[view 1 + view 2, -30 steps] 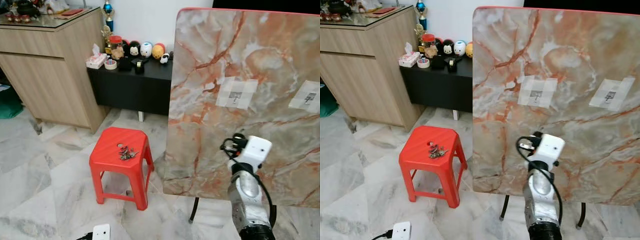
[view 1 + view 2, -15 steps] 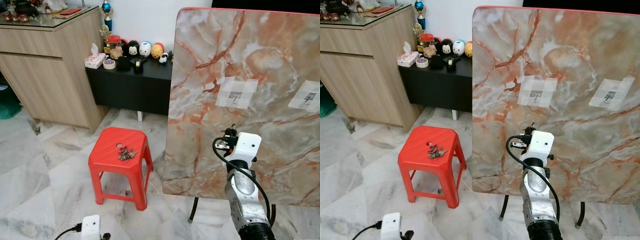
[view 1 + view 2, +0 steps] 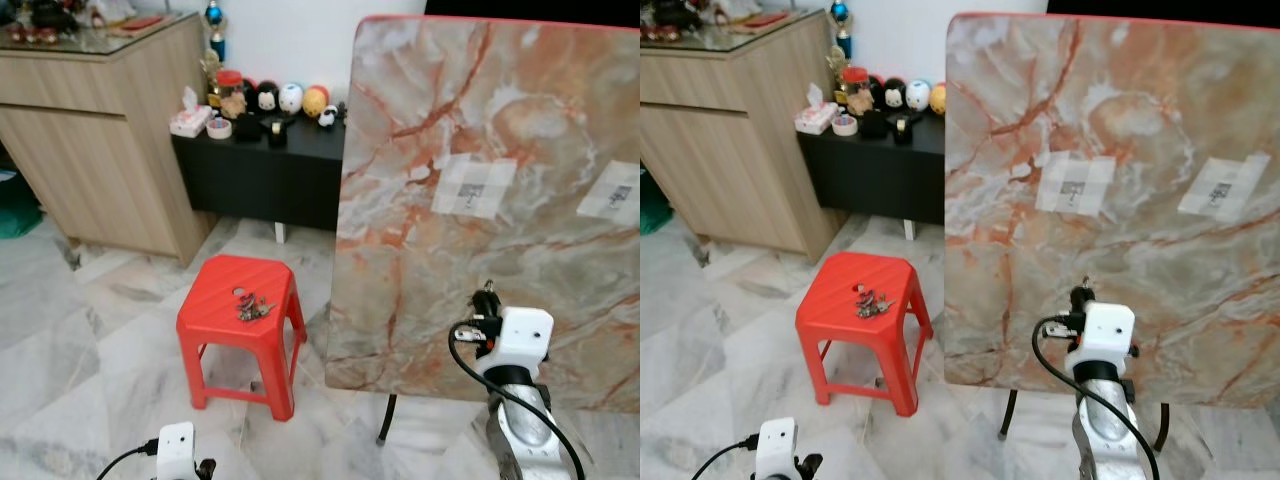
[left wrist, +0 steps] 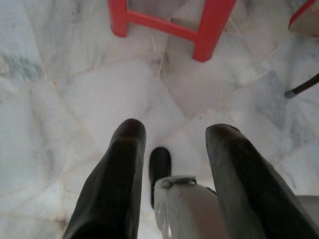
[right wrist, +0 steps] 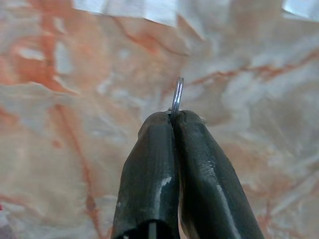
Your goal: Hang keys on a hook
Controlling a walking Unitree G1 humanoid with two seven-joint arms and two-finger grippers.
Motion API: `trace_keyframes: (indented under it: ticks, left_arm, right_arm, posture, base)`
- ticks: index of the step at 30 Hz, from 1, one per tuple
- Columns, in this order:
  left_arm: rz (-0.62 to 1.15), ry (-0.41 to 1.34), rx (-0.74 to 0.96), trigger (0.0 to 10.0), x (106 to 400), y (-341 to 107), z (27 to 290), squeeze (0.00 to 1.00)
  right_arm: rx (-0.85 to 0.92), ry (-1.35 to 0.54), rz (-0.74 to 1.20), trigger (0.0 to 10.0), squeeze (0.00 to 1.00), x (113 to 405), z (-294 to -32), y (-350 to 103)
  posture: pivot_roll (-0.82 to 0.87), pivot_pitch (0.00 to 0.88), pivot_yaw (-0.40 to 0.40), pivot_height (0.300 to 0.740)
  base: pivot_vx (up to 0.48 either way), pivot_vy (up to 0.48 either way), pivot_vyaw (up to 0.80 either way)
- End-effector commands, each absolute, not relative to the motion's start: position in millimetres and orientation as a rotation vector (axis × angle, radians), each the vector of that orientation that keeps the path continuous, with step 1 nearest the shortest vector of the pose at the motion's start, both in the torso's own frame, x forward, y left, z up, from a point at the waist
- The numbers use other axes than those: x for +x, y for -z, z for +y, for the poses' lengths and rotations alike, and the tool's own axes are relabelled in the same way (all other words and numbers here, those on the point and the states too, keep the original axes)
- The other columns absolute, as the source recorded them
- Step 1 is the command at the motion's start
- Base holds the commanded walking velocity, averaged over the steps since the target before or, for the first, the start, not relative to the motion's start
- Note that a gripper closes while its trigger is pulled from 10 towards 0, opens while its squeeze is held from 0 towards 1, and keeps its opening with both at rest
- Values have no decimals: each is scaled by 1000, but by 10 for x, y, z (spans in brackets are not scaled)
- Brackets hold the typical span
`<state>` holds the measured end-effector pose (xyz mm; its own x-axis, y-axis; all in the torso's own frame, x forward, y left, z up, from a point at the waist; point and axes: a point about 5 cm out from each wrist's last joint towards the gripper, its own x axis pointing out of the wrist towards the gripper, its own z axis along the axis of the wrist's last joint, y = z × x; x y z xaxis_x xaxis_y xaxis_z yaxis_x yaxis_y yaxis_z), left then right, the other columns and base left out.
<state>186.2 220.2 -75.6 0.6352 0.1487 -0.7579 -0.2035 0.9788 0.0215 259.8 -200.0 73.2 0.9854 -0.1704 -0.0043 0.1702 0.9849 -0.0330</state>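
Note:
An upright marble tabletop (image 3: 420,270) carries two taped patches, each with a small hook: one in the middle (image 3: 472,187), one at the right (image 3: 612,192). My right gripper (image 5: 173,117) is shut on a thin metal key ring (image 5: 177,94) and points at the marble face, below the middle patch; its wrist (image 3: 515,340) stands low in front of the board. A bunch of keys (image 3: 253,309) lies on a red plastic stool (image 3: 215,315) to the left. My left gripper (image 4: 174,134) hangs open over the floor near the stool's legs.
A wooden cabinet (image 3: 95,140) stands at the back left. Beside it a low black table (image 3: 260,170) holds figurines and a tissue box. Thin black table legs (image 3: 386,420) reach the marble floor (image 3: 80,340) under the board.
My right arm has dropped lower and shifted right in front of the board, still pinching the ring. The left wrist has stayed low at the picture's bottom edge.

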Motion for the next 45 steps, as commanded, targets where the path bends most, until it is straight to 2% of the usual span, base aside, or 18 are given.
trace_keyframes:
  ticks: [1, 11, 22, 45]
  left_arm:
    - [875, -205, -63, 10000, 1793, 779, 2247, 0]
    - [878, -201, -52, 10000, 1777, 783, 2256, 0]
    - [875, -199, -53, 10000, 1784, 781, 2249, 0]
    - [878, -182, -44, 10000, 1792, 783, 2227, 0]
  right_arm:
    - [-20, 196, -3, 10000, 0, 2601, -2057, -776]
    - [3, 146, -8, 10000, 0, 2658, -1907, -825]
    - [8, 146, -2, 10000, 0, 2657, -1919, -833]
    - [9, 120, -9, 10000, 0, 2695, -1857, -862]
  posture:
    - [-34, 0, -35, 740]
    - [-28, 0, -36, 740]
    - [-32, 0, -35, 740]
    - [-31, 0, -35, 740]
  base:
    - [0, 0, 0]
    - [152, 0, 0]
    - [304, 0, 0]
    - [0, 0, 0]
